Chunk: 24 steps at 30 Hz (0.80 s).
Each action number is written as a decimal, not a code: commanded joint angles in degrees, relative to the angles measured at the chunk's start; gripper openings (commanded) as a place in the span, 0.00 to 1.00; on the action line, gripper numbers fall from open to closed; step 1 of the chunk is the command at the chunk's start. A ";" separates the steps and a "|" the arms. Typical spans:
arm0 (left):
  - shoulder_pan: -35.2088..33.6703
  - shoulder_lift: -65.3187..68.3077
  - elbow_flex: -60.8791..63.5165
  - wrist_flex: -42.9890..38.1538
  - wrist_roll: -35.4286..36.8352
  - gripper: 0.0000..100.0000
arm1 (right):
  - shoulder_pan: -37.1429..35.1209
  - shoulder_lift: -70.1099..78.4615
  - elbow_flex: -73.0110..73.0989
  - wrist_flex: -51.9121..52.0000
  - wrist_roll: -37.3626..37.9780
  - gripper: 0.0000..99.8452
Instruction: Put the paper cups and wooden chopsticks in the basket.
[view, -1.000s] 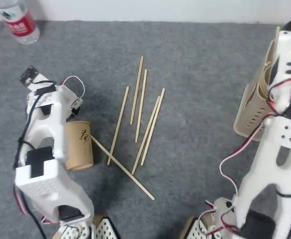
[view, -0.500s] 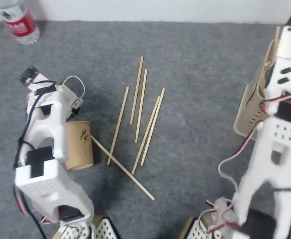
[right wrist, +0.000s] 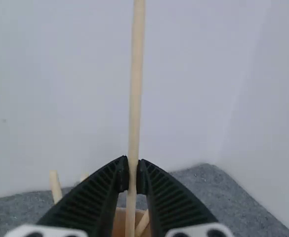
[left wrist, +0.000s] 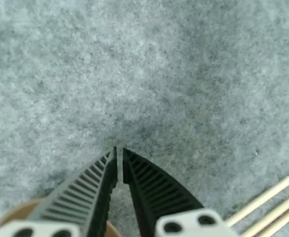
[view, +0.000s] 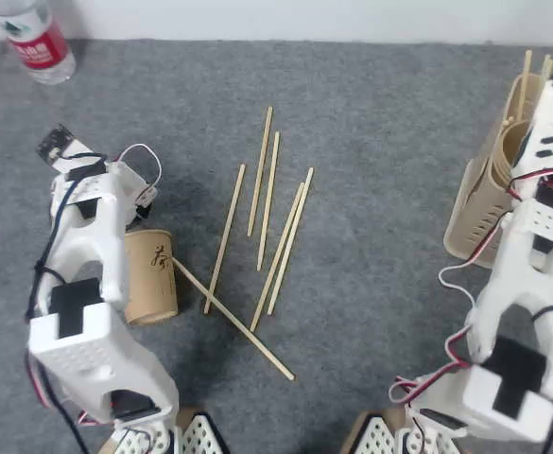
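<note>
Above basket [view: 475,219] | right tool [right wrist: 129,167] pinches upright chopstick [right wrist: 136,74] | left tool [left wrist: 118,157] closed

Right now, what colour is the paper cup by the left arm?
Brown paper cup with dark markings, clearest in the high view.

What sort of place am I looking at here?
Probably a robotics test bench: a grey felt mat is the work surface, the left arm and right arm are white units with loose wiring, and wooden chopsticks, a paper cup and a basket serve as props.
</note>
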 commanded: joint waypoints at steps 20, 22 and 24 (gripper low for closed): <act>0.53 -1.76 -0.48 -0.88 0.18 0.01 | -8.57 -17.36 -3.25 22.73 2.90 0.19; 0.53 -1.76 -0.48 -0.88 0.18 0.01 | -14.02 -20.88 -5.45 33.01 6.95 0.19; 0.53 -1.76 -0.40 -0.88 0.18 0.01 | -20.53 -22.46 -7.65 43.47 11.96 0.19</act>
